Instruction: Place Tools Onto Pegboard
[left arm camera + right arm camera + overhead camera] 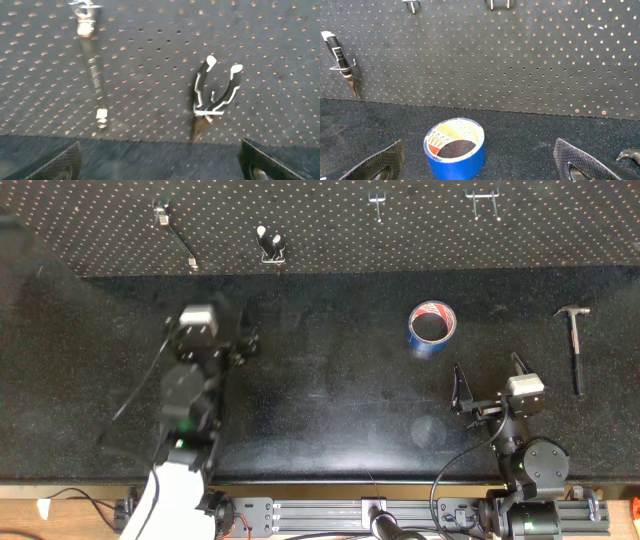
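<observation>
The left gripper (160,159) and the right gripper (490,380) both gape wide and hold nothing. One tape roll (432,327) and one hammer (575,345), near the right edge, lie on the table (330,380) with open room between them. On the pegboard (400,235) hang pliers (268,243), a slim black tool (178,238) and two bare hooks (377,200).

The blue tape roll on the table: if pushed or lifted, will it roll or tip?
The blue tape roll stands on its flat end, so it will probably slide, not roll. It is a hollow ring, likely light and stiff. Tipped on edge, it could roll.
</observation>
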`<state>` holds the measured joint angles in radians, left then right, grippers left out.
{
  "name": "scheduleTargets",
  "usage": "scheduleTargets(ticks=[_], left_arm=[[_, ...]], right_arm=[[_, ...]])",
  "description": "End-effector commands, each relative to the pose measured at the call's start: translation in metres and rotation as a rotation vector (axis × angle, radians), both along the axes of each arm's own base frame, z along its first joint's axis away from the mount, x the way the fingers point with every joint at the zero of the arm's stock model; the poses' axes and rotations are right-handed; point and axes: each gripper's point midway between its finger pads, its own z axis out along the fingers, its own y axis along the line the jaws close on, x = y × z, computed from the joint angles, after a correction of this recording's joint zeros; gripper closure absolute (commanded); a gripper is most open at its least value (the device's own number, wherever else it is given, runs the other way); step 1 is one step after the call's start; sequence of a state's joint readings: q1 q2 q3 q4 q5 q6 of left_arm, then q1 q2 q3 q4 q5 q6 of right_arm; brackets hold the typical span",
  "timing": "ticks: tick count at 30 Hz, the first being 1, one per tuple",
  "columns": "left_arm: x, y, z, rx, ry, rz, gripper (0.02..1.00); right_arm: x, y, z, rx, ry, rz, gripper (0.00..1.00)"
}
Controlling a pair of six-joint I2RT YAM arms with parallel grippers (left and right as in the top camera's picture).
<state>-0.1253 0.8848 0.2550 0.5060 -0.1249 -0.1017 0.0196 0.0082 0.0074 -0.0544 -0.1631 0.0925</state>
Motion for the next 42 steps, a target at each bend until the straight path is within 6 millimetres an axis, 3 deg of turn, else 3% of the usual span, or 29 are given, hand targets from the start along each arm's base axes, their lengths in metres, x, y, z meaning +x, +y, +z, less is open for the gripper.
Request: scheduleTargets(ticks=[1,6,20,23,42], left_arm=[[-0.034,0.012,-0.005,-0.014,-0.086,-0.022,0.023],[-0.058,0.019,-0.019,-0.011,-0.101,0.005,0.023],[-0.080,0.027,-0.044,-0.006,-0.007,0.046,0.023],[-0.083,0.026,-0.035,-0.004,-0.051,0.039,0.023],[-0.083,0.022,-0.035,-0.007,-0.049,0.020,0.023]], right_arm=[[0.000,-0.001,-0.001,-0.011,0.000,-0.003,0.025],[0.000,-0.001,-0.001,-0.011,0.000,-0.003,0.025],[0.000,-0.001,-0.001,-0.011,0.000,-0.003,0.025],[0.000,-0.001,-0.001,-0.011,0.000,-0.003,0.025],[0.000,-0.001,-0.001,-0.011,0.000,-0.003,0.025]])
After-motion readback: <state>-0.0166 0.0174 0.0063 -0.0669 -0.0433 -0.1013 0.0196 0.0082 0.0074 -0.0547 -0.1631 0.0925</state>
